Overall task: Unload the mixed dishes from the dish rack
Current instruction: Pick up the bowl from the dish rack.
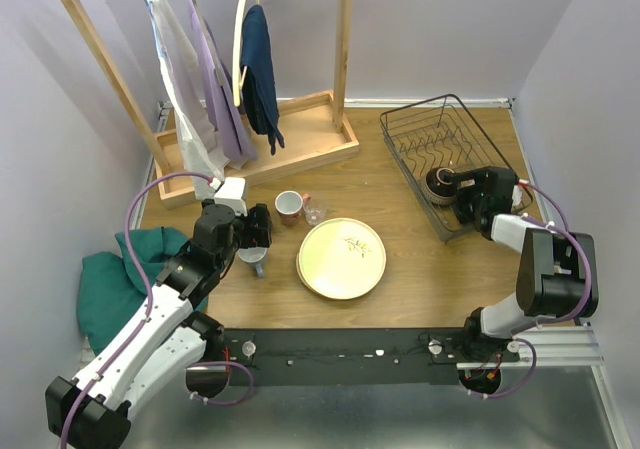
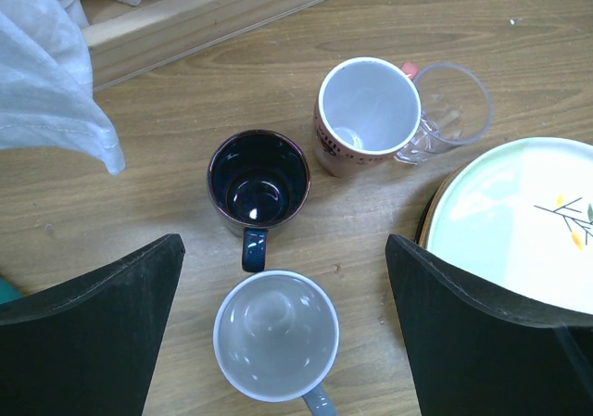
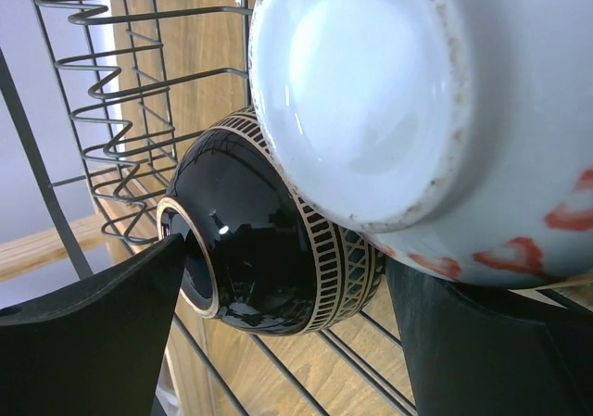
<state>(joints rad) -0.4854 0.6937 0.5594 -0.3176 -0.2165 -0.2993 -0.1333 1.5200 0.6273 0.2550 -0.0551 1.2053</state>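
Dish rack [image 1: 420, 134] holds two bowls [image 3: 269, 249], apparently; outside, three mugs [image 2: 259, 180], one glass [image 2: 456, 101], a stack of plates.

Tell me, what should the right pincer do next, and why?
Probably close the right pincer on the dark patterned bowl. Its jaws stand open either side of that bowl in the dish rack, and a pale bowl presses against it, so grip before lifting.

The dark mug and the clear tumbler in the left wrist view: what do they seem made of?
The dark mug looks like glazed ceramic: glossy, with bright reflections inside. The clear tumbler seems glass or plastic; the wooden table shows through it.
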